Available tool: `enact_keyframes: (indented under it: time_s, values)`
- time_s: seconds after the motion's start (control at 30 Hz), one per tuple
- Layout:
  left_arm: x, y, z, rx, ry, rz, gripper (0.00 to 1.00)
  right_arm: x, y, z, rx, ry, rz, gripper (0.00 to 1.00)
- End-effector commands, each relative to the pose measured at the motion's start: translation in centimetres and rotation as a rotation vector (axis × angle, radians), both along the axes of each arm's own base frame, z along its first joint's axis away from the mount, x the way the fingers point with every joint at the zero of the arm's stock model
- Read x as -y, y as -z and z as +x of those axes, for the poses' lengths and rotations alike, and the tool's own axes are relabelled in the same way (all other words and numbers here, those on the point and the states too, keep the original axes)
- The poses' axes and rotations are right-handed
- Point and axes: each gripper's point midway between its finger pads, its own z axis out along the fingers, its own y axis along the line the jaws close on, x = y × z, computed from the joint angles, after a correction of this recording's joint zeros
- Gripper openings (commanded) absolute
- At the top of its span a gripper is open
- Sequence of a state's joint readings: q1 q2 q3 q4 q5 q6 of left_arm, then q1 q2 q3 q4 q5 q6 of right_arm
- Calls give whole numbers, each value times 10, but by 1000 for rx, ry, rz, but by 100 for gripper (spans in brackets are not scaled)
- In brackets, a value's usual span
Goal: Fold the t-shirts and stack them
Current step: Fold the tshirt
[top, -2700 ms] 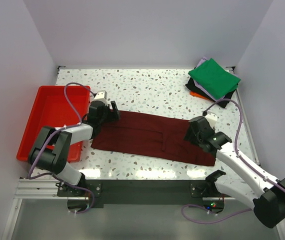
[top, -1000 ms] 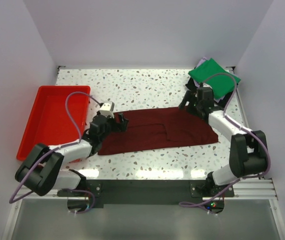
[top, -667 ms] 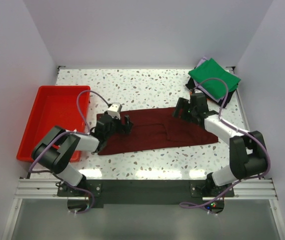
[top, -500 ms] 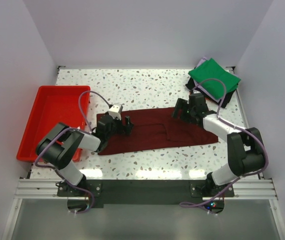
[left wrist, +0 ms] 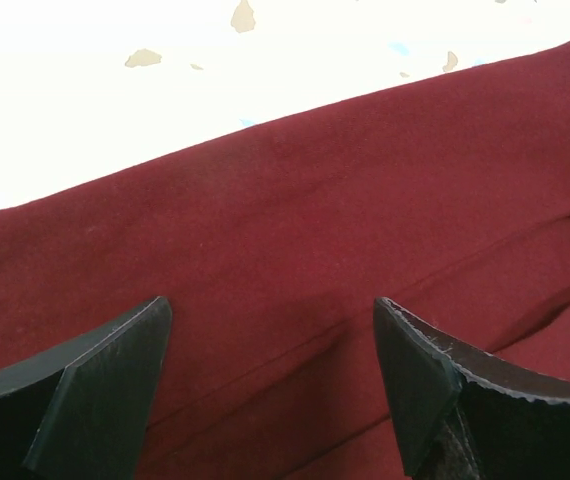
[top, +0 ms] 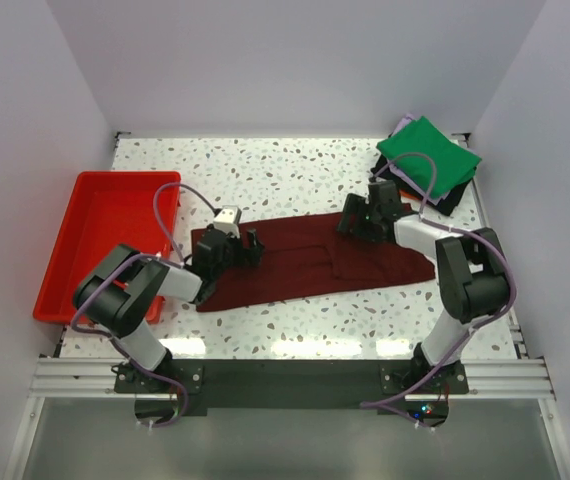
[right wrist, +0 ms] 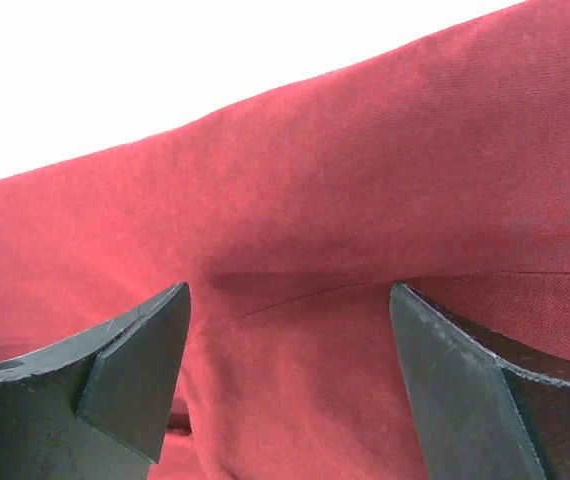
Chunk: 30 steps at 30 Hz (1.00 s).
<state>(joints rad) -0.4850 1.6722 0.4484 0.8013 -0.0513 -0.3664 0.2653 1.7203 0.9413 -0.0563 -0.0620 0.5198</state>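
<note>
Maroon cotton-type cloth makes up the maroon t-shirt (top: 315, 262), which lies flat near the centre of the speckled table (top: 285, 180). It is folded into a long band running from 9 o'clock to 3 o'clock. Seams and a stepped edge in both wrist views indicate at least 2 layers.

The stack of folded t-shirts (top: 428, 155), green on top, sits at the 1 o'clock corner. The red tray (top: 95, 240) sits at 9 o'clock, apart from the cloth.

**End effector state**
- The left gripper (top: 248, 248) is low over the 9 o'clock end of the band. Its fingers are spread and nothing is pinched.
- The right gripper (top: 357, 222) is low over the 12 o'clock edge, toward the 3 o'clock end. Its fingers are spread and nothing is pinched.
- Whether either set of fingertips touches the cloth cannot be determined.

**Expected handling (judgement)**
- The garment is light, limp and not fragile.
- It has no stiffness, so any unsupported span will sag and drag on the table.
- Stacked layers are likely to slide apart if only the top layer is caught.

**Recommended hold (judgement)**
- Pinch at an edge, not mid-panel.
- Capture all layers in each pinch.
- Take 2 corners of the same short end, 1 per gripper, and keep the edge between them taut.
</note>
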Motion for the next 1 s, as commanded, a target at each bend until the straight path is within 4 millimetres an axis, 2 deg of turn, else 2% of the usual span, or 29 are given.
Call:
enact_keyframes:
  time_s: [0.0, 0.17, 0.2, 0.27, 0.3, 0.33, 0.43, 0.47, 0.5, 0.57, 0.77, 0.8, 0.87, 0.9, 0.97]
  values:
    - [-12, 3, -13, -47, -69, -19, 86, -6, 4, 15, 3, -26, 5, 84]
    - [-21, 13, -42, -109, -69, -43, 86, -13, 16, 20, -40, -47, 4, 84]
    - [-21, 15, -46, -121, -69, -52, 85, -16, 15, 24, -37, -58, 11, 84]
    - [-24, 22, -59, -149, -68, -55, 85, -23, 25, 22, -66, -75, 10, 84]
    - [-25, 24, -64, -165, -71, -66, 85, -27, 22, 28, -58, -87, 15, 84]
    - [-26, 29, -73, -184, -67, -65, 84, -31, 29, 28, -77, -98, 11, 84]
    - [-24, 30, -85, -203, -50, -75, 84, -42, 31, 36, -83, -130, 10, 84]
    - [-25, 29, -88, -204, -54, -82, 84, -43, 41, 34, -112, -134, 5, 84]
    - [-24, 31, -93, -216, -49, -77, 84, -47, 36, 42, -99, -140, 9, 84]
    - [-25, 28, -99, -217, -51, -89, 84, -50, 45, 42, -125, -149, 7, 85]
    - [-13, 20, -116, -222, -8, -126, 84, -71, 44, 57, -133, -206, 17, 85]
    - [-14, 21, -120, -230, -6, -119, 84, -76, 44, 63, -126, -217, 17, 85]
    - [-12, 17, -123, -219, 6, -131, 84, -84, 47, 64, -143, -236, 12, 85]
    - [-12, 19, -128, -229, 14, -122, 84, -91, 46, 71, -134, -251, 15, 85]
    - [-11, 17, -133, -228, 21, -130, 84, -101, 49, 72, -154, -274, 18, 85]
